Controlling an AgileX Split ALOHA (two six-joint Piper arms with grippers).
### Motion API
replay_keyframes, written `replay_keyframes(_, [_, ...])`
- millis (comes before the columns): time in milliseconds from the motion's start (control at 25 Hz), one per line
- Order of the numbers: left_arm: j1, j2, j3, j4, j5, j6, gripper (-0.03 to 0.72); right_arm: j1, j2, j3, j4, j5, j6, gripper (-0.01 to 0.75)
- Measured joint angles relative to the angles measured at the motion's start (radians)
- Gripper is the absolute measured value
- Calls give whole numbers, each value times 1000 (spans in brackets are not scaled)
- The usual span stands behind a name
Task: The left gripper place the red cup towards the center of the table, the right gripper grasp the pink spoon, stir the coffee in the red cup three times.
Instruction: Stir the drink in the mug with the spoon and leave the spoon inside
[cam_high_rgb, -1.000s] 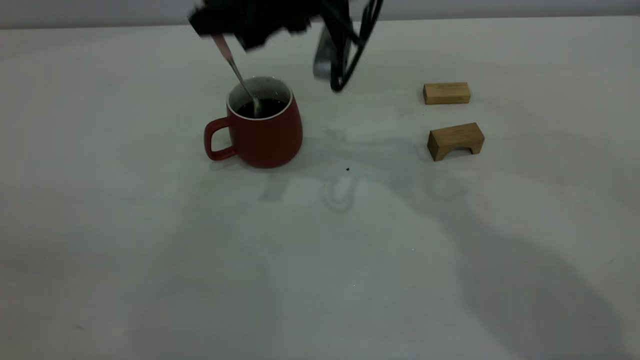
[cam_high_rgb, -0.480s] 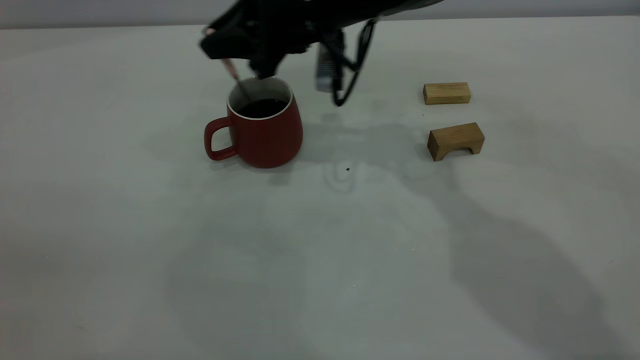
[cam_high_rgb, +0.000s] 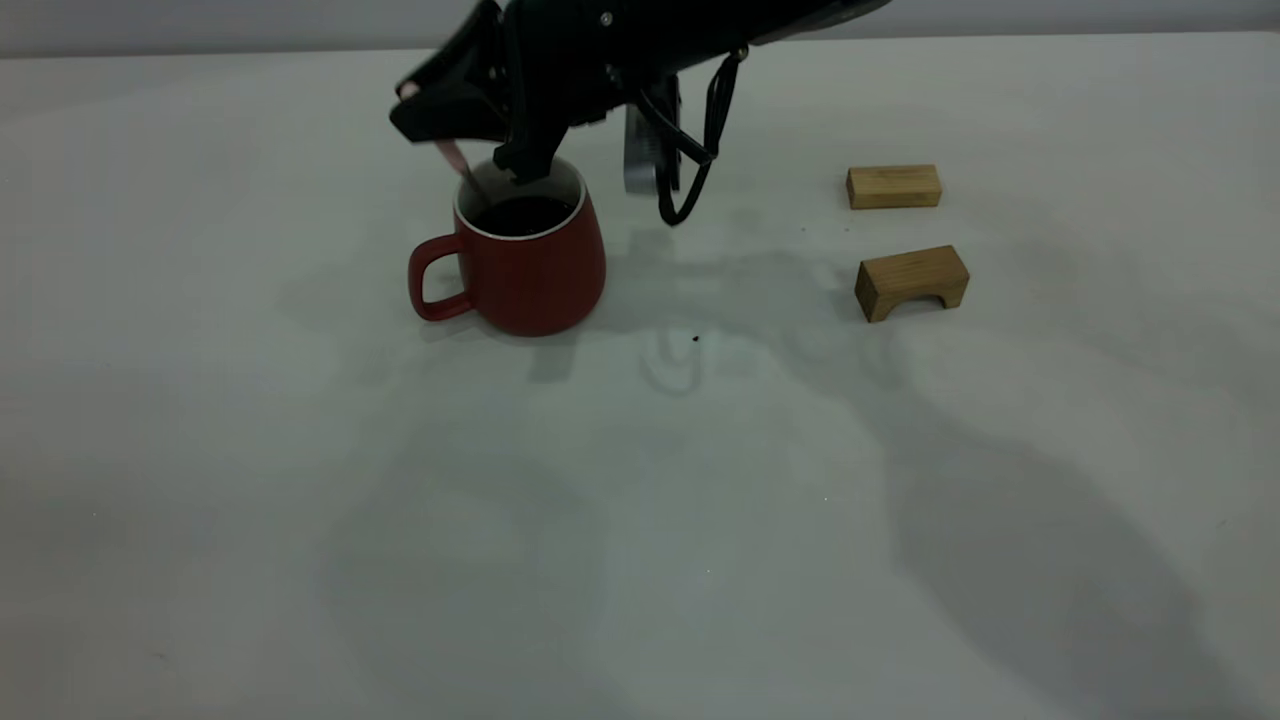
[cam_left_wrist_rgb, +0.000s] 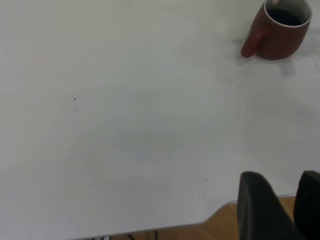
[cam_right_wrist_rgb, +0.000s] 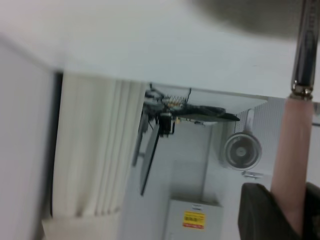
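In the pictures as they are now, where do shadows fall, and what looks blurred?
Exterior view: soft arm shadows spread over the table right of the red cup, toward the near edge. Right wrist view: the pink spoon, held close by the right gripper, looks soft. Left wrist view: even light, left gripper blurred.

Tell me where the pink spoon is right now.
In the exterior view the pink spoon is held by the right gripper just above the red cup, left of centre, slanting down into the cup's far-left rim; the wooden blocks sit well to the right.
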Motion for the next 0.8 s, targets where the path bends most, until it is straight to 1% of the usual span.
replay_keyframes(80, [0, 0, 0, 0, 0, 0, 247, -13, 0, 0, 5, 0, -45, 148])
replay_keyframes(160, [0, 0, 0, 0, 0, 0, 247, -36, 0, 0, -20, 2, -8, 148])
replay_keyframes(240, [0, 0, 0, 0, 0, 0, 247, -55, 0, 0, -66, 3, 96, 148])
replay_keyframes(320, [0, 0, 0, 0, 0, 0, 247, -70, 0, 0, -112, 7, 242, 148])
replay_keyframes(400, [0, 0, 0, 0, 0, 0, 247, -69, 0, -1, -146, 10, 361, 148])
replay_keyframes(480, [0, 0, 0, -1, 0, 0, 247, -57, 0, -2, -155, 13, 423, 148])
replay_keyframes(520, [0, 0, 0, -1, 0, 0, 247, -46, 0, -3, -158, 14, 421, 148])
replay_keyframes(560, [0, 0, 0, -1, 0, 0, 247, -34, 0, -3, -154, 15, 404, 148])
replay_keyframes(640, [0, 0, 0, -1, 0, 0, 247, -16, 0, -3, -126, 15, 310, 148])
replay_keyframes(800, [0, 0, 0, -1, 0, 0, 247, -5, 0, -3, -35, 20, -34, 148])
